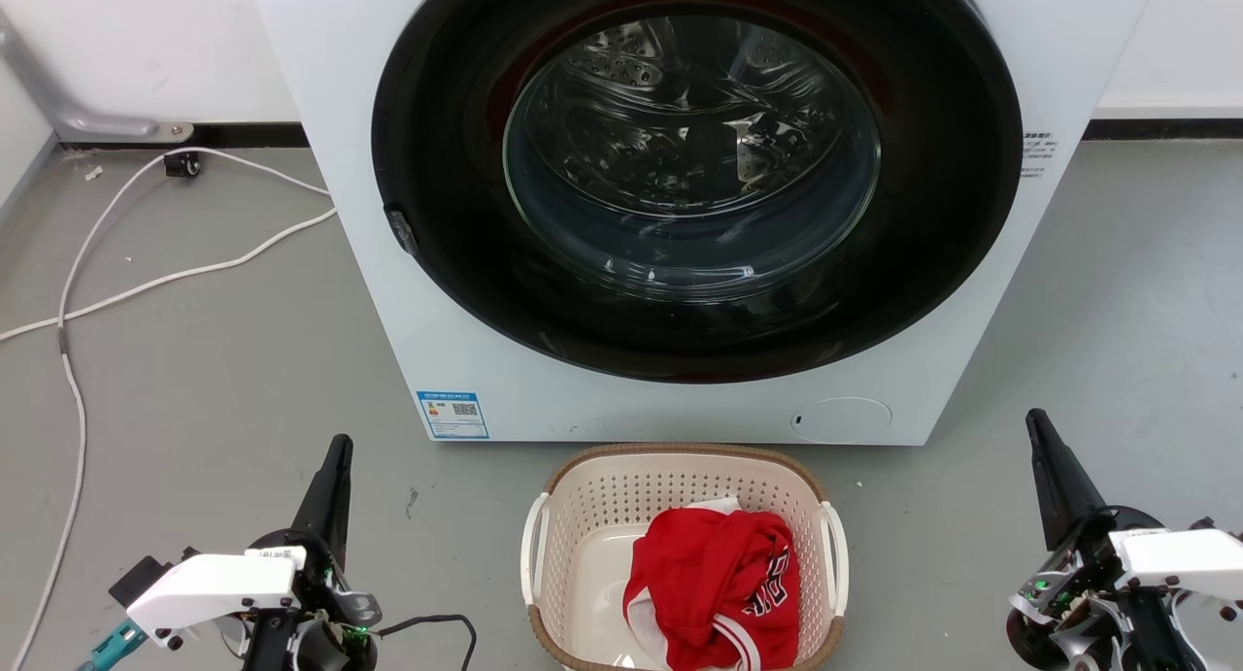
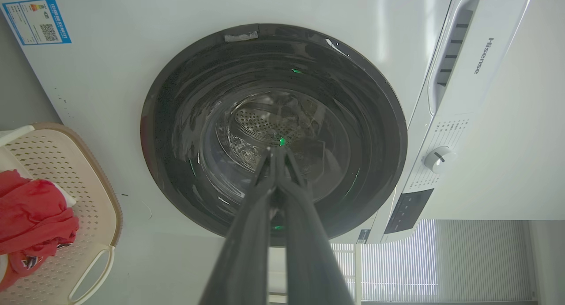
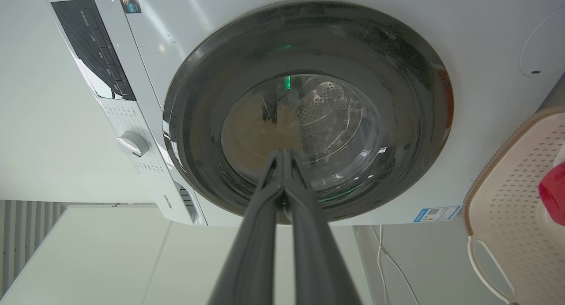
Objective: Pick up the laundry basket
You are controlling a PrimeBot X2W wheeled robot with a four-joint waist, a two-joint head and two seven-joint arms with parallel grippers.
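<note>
Laundry basket: We are seeing the laundry basket [image 1: 592, 516] sitting on the grey floor [image 1: 194, 380] at 6 o'clock in our head view. Its brown rim is lying just short of the washing machine [image 1: 388, 283] at the basket's 12 o'clock. We cannot tell whether the two are touching.
Contents: A red garment [image 1: 714, 584] with white trim is lying crumpled inside, bunching toward the basket's 4 o'clock corner.
Handles: The white side handles [image 1: 530, 545] are standing at the basket's 9 and 3 o'clock, both apart from our grippers.
Left gripper: We are holding the left gripper [image 1: 339, 446] at 8 o'clock in the head view, well apart from the basket. Its dark fingers are pressing together, empty, and pointing toward 12 o'clock.
Right gripper: We are holding the right gripper [image 1: 1035, 420] at 4 o'clock, also well apart from the basket. Its fingers are likewise meeting at the tips and carrying nothing.
Washing machine: Its dark round door [image 1: 437, 166] is facing us, the steel drum [image 1: 680, 117] showing through the glass. A blue label [image 1: 452, 415] is sitting at the front panel's 7 o'clock corner.
Floor: A white cable [image 1: 146, 283] is trailing across at 9 to 10 o'clock.
</note>
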